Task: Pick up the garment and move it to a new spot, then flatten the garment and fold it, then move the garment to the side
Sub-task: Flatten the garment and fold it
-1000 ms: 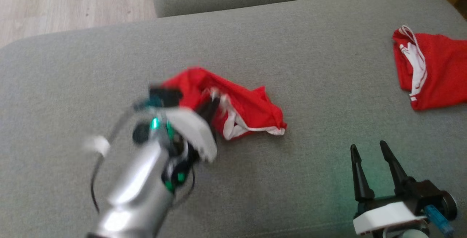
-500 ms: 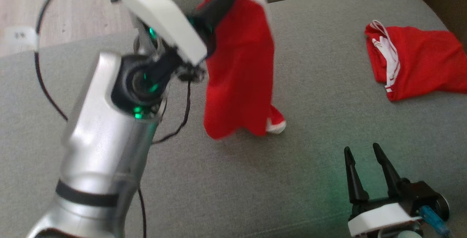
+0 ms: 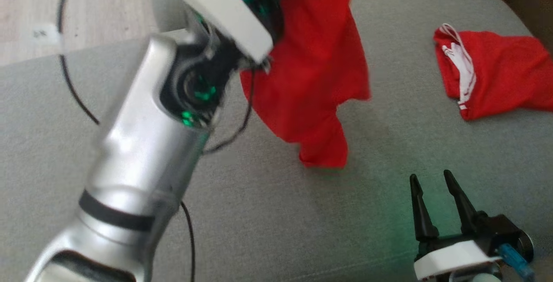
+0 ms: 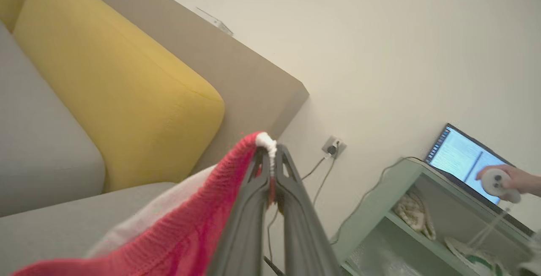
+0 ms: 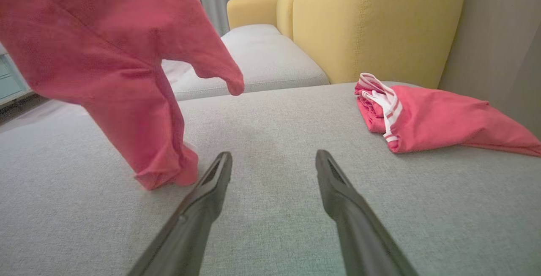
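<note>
A red garment [image 3: 317,70] with white trim hangs in the air from my left gripper [image 4: 269,157], which is shut on its white-edged hem. Its lowest end [image 5: 167,174] still brushes the grey sofa seat [image 3: 268,213]. The cloth drapes down past the raised left arm [image 3: 142,152] in the head view. My right gripper [image 3: 434,191] rests low at the front right, open, with nothing between its fingers [image 5: 211,183], a short way right of the hanging cloth.
A second red garment [image 3: 492,72] with white stripes lies folded at the right of the seat. A yellow backrest [image 5: 372,18] rises behind it. A green shelf [image 4: 405,221], a laptop and a person's hand [image 4: 513,178] are off to the side.
My left arm has lifted the garment from a heap on the seat high into the air and swung it a little right. The right gripper stayed put.
</note>
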You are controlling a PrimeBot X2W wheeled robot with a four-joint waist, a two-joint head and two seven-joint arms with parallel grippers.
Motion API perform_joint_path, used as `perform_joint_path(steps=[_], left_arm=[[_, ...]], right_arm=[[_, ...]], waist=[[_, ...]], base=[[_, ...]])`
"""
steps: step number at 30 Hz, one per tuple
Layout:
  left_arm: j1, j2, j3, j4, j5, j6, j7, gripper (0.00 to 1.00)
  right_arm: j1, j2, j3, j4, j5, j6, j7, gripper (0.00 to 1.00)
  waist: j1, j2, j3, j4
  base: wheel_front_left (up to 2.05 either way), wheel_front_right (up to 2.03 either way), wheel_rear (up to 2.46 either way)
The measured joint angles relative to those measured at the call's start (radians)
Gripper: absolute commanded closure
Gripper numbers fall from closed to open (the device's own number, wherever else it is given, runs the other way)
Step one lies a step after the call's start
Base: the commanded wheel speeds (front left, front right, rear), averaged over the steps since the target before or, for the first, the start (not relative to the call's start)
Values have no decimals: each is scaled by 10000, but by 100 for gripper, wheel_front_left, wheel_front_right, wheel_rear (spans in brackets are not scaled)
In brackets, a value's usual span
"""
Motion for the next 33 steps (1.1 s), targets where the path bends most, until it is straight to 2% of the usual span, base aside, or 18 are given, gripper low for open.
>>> perform_joint_path(steps=[2, 7, 11, 13, 14, 15, 18, 20, 24, 28, 31, 32, 33], left_arm=[[544, 59, -188, -142, -222, -376, 132, 100], [2764, 677, -1367, -903, -591, -815, 819, 100], [4851, 1392, -2495, -1766, -1162, -918, 1586, 100], [5820, 2105, -2959, -1900, -1005, -882, 1850, 100], [6242, 2541, -3026, -1854, -723, -729, 1824, 100], [6242, 2541, -3026, -1854, -723, -729, 1824, 100], [7114, 3754, -2915, -1331, 226, -113, 1300, 100], [7459, 4207, -2725, -1112, 752, 332, 752, 100], [7723, 4414, -2013, -765, 1450, 1384, -535, 100], [7702, 4660, -1883, -278, 2915, 2673, -1605, 100], [7752, 4334, -1739, -142, 2901, 3070, -1987, 99], [7784, 4228, -1762, -134, 2911, 3070, -2046, 54], [7841, 4159, -1797, -136, 2911, 3087, -2054, 0]], right_arm=[[2, 0, -33, 0, -2, 0, 0, 0], [0, 0, -27, 4, -52, 0, 0, 0], [-2, 2, -13, 6, -65, 0, 0, 0], [-2, 0, -15, 8, -77, 0, 0, 0], [-2, 2, -19, 6, -77, 0, 0, 0], [-2, 2, -19, 6, -77, 0, 0, 0], [1, 2, -44, 6, -77, 0, 0, 0], [15, 2, -117, 6, -92, 0, 0, 0], [48, 2, -278, 27, -180, 0, 0, 0], [52, 2, -270, 88, -267, 0, 0, 0], [52, 2, -236, 109, -267, 0, 0, 0], [53, 2, -221, 125, -267, 0, 0, 0], [54, 2, -211, 128, -267, 0, 0, 0]], waist=[[0, 0, 37, 141], [0, 0, 97, 517], [0, 0, 102, 742], [0, 0, 97, 801], [0, 0, 102, 827], [0, 0, 102, 827], [0, 0, 95, 917], [0, 0, 77, 1005], [0, 0, 3, 1233], [0, 0, -177, 1416], [0, 0, -333, 1506], [0, 0, -387, 1521], [0, 0, -434, 1532]], base=[[0, 0, 0], [0, 0, 0], [0, 0, 0], [0, 0, 0], [0, 0, 0], [0, 0, 0], [0, 0, 0], [0, 0, 0], [0, 0, 0], [0, 0, 0], [0, 0, 0], [0, 0, 0], [0, 0, 0]])
